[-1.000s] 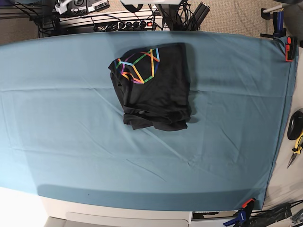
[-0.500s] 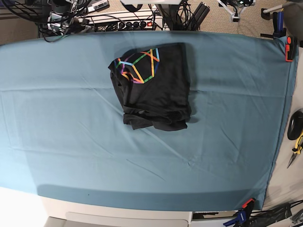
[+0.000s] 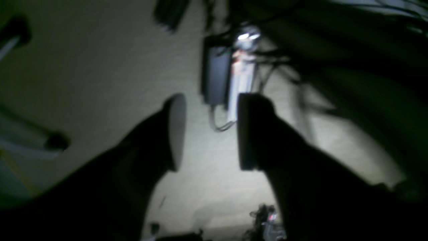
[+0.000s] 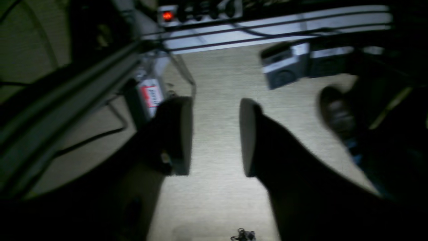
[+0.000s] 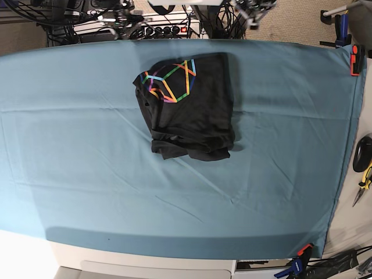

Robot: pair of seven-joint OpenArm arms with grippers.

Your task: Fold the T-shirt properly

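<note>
The black T-shirt [image 5: 189, 110] lies in a rumpled, partly folded heap on the far middle of the table, with its rainbow line print [image 5: 168, 78] facing up at the top left. Neither gripper touches it. In the base view, my left gripper [image 5: 254, 9] and my right gripper [image 5: 125, 9] show only as small shapes beyond the table's far edge. The left wrist view shows the left gripper [image 3: 209, 112] open over the floor, nothing between its fingers. My right gripper [image 4: 215, 113] is likewise open and empty.
A teal cloth [image 5: 70, 151] covers the table. Behind the far edge lie a power strip [image 5: 168, 29] and tangled cables. An orange clamp [image 5: 354, 61] grips the right edge, with pliers [image 5: 363, 183] beside it. More clamps [image 5: 299, 258] sit at the front right.
Both arm tips behind the far edge have shifted inward toward the middle. The T-shirt has not moved.
</note>
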